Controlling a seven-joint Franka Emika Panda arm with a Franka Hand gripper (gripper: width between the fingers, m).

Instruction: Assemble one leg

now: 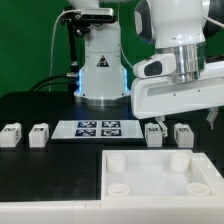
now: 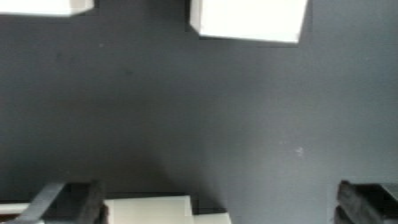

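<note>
Four small white legs stand in a row on the black table: two at the exterior view's left (image 1: 10, 135) (image 1: 38, 133) and two at its right (image 1: 155, 133) (image 1: 182, 132). My gripper (image 1: 182, 118) hangs above the right pair, open wide and empty. In the wrist view the gripper (image 2: 219, 205) shows two dark fingertips (image 2: 68, 200) far apart. A white part's edge (image 2: 151, 210) lies between them, close to one finger and not gripped. Two white blocks (image 2: 249, 18) (image 2: 45, 5) lie at the far edge of that view.
The large white square panel (image 1: 150, 150) with round corner sockets lies at the front right of the exterior view. The marker board (image 1: 100, 128) lies between the leg pairs. The arm's base (image 1: 98, 75) stands behind it.
</note>
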